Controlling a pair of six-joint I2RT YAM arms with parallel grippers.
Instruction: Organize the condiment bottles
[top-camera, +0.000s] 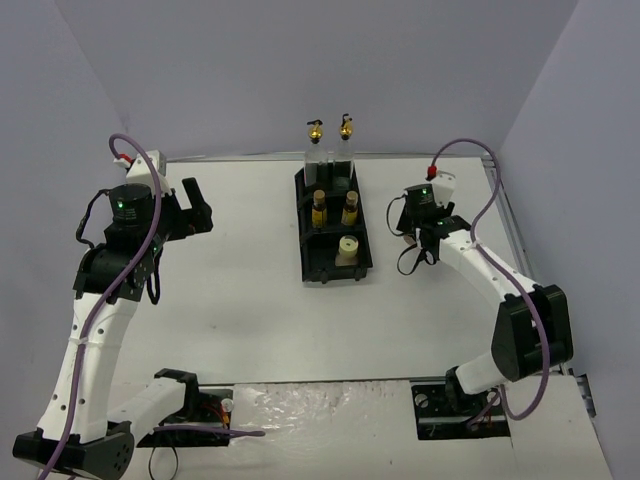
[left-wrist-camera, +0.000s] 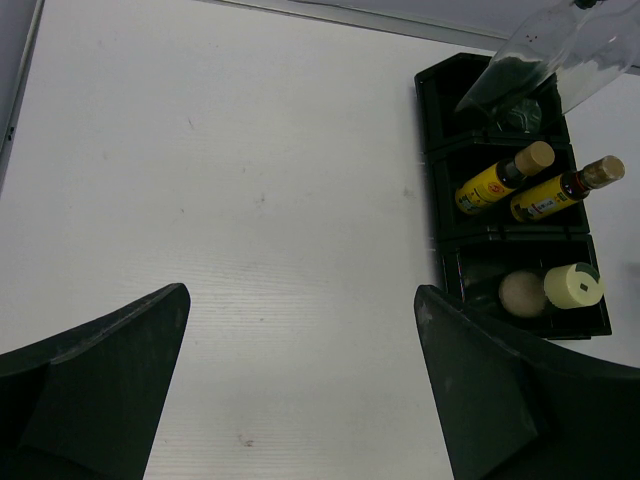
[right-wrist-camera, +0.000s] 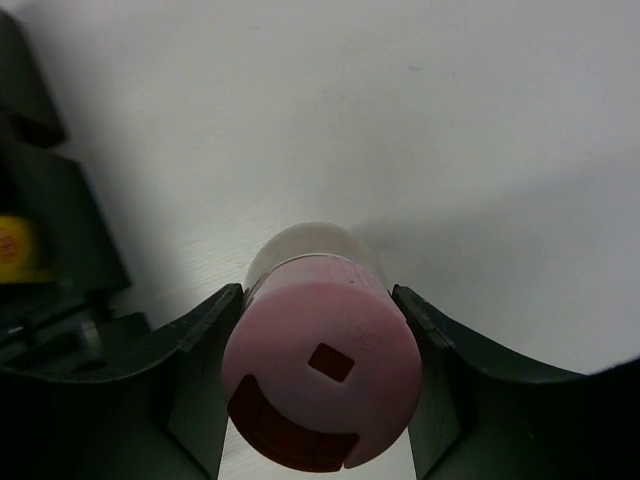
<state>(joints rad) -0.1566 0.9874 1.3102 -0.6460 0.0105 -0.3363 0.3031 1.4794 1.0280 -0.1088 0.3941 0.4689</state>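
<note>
Right gripper (right-wrist-camera: 318, 300): closed in on the pink-capped bottle (right-wrist-camera: 322, 370), both fingers (right-wrist-camera: 200, 345) pressed against the sides of the cap, so it has a grip. The bottle is upright, out on or just over the white table (top-camera: 230, 290) just right of the black tray (top-camera: 305, 235); can't tell whether its base is touching the surface or just off it. From the top view the bottle itself is hidden under the right wrist. Left gripper (left-wrist-camera: 300, 292): jaws spread wide, nothing between them, hanging over bare table well left of the tray. Tray contents: two tall clear bottles (top-camera: 316, 132) with gold tops in the far compartment, side by side; two amber bottles (top-camera: 320, 207) in the middle compartment, side by side; cream bottle (top-camera: 347, 248) in the near compartment, on its right side. In the left wrist view the amber pair (left-wrist-camera: 495, 180) shows yellow labels and tan caps.
</note>
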